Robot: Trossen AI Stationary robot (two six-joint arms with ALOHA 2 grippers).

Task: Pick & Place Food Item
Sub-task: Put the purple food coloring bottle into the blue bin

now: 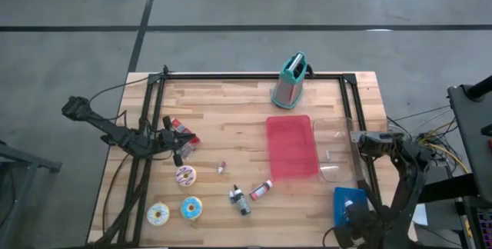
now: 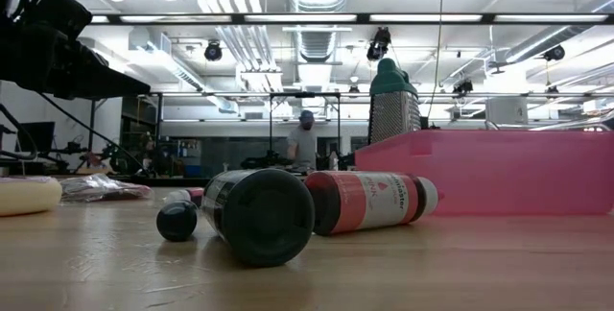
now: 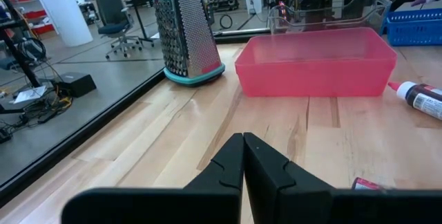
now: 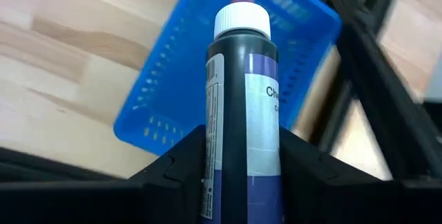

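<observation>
My right gripper (image 4: 242, 160) is shut on a dark squeeze bottle (image 4: 242, 92) with a white cap and a purple tip. It hangs over a blue mesh basket (image 4: 173, 106) at the table's near right corner (image 1: 350, 200). In the high view the right gripper (image 1: 356, 218) is largely hidden by its own arm. My left gripper (image 3: 243, 158) waits shut at the table's left (image 1: 178, 149), touching nothing. My right gripper pinches the bottle's labelled body (image 4: 215, 151) between its two fingers, one on each side. The bottle runs along the fingers, and its capped end (image 4: 240, 20) sticks out past the fingertips toward the basket. It is lifted clear of the table and basket.
A pink tray (image 1: 292, 147) lies mid-table with a clear container (image 1: 338, 151) beside it and a grater (image 1: 290, 81) behind. Three donuts (image 1: 185, 175) and two more bottles (image 1: 261, 190) (image 1: 241, 200) lie near the front, with wrapped items (image 1: 184, 131) by the left gripper.
</observation>
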